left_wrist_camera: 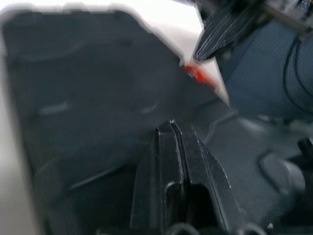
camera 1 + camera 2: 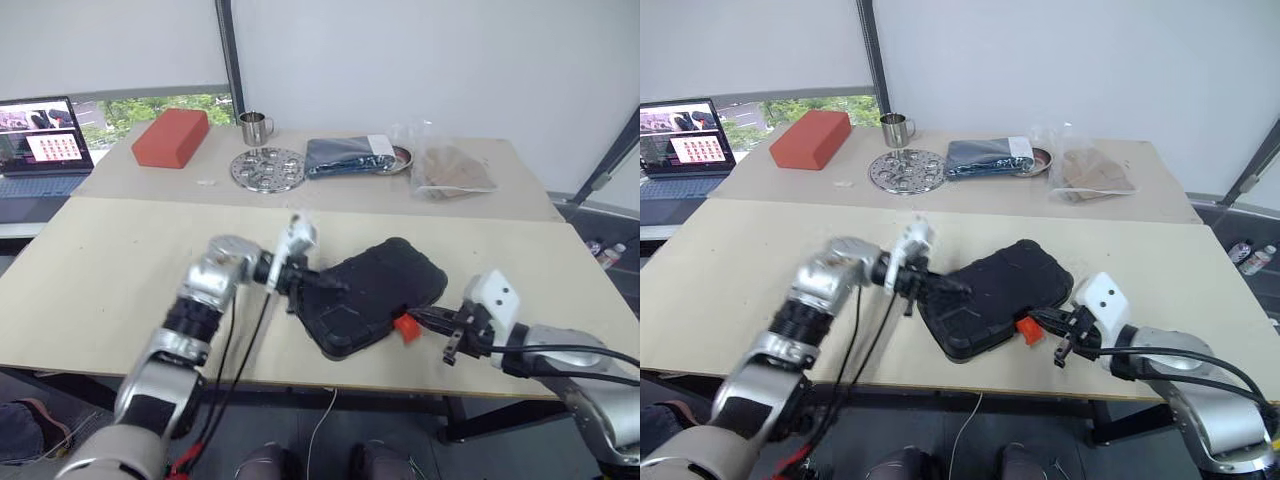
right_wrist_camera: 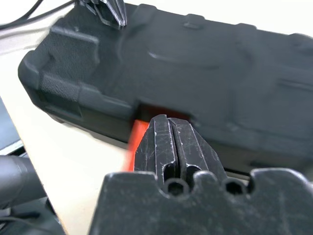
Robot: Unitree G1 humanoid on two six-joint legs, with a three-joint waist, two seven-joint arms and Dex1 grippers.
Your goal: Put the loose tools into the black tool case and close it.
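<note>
Beyond the shut black tool case (image 2: 375,292) on the pale tabletop (image 2: 110,270), flanked by clenched, empty left hand (image 2: 312,282) and right hand (image 2: 432,320), sit a red block (image 2: 171,137), perforated metal disc (image 2: 267,168), steel mug (image 2: 254,127) and laptop (image 2: 42,145).

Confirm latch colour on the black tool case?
Orange-red latch on the black tool case; the right wrist view shows it best.

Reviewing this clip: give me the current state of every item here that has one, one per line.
Tool case: lid down, flat on the table.
Orange latch: sticks out from the case's near edge; cannot tell if fastened.
Left gripper: shut, tips on the case lid.
Right gripper: shut, tips at the latch.
Laptop: open, screen lit.
Steel mug: upright.
Clear bag: lying flat, brown contents inside.
</note>
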